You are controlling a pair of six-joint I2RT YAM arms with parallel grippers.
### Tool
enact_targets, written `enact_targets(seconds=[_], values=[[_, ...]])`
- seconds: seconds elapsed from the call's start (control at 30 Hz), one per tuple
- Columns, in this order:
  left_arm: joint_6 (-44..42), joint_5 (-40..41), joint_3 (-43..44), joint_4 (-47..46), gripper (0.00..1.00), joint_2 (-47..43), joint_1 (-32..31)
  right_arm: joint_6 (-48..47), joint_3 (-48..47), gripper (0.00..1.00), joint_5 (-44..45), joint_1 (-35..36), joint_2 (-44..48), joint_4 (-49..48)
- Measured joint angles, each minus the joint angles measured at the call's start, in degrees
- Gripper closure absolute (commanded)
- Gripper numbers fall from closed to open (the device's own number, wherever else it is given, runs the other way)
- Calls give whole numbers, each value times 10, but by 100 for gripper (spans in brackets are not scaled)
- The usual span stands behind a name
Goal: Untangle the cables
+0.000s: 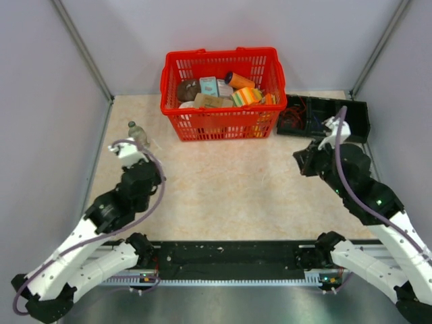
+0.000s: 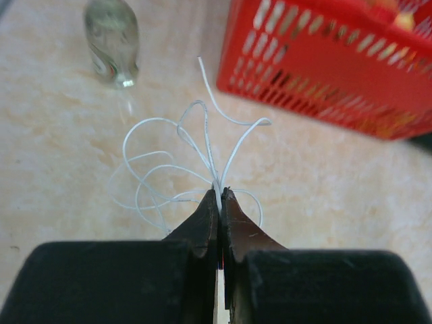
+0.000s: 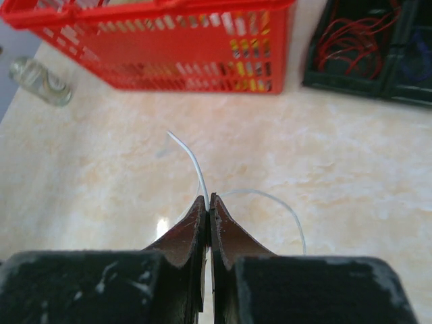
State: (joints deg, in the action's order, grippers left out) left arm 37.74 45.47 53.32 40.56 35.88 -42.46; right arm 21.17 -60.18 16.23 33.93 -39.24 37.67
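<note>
Left side: thin white thread-like wires [image 2: 210, 152] pinched at very tips of left fingers [image 2: 210, 208], clenched tight. Loops fan out ahead of tips toward red plastic mesh basket [image 2: 324, 61], over beige marbled counter [image 2: 61, 148]. Right side: single white strand [image 3: 192, 158] gripped by right fingers [image 3: 200, 212], clenched too. One end curves toward basket front wall, other arcs rightward beside tips. Left pair before basket's left corner, right pair before its right corner.

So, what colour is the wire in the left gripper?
White wire, clearest in the left wrist view.
</note>
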Motion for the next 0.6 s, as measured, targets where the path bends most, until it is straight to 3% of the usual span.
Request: enact_targets(seconds=[0.3,0.6], values=[[34,-121,-161,-103,100,132,0,-15,0,100,-179,0,-86,2],[72,-162,-258,-211,100,137,0,-21,41,100,-210,0,-170,-13]])
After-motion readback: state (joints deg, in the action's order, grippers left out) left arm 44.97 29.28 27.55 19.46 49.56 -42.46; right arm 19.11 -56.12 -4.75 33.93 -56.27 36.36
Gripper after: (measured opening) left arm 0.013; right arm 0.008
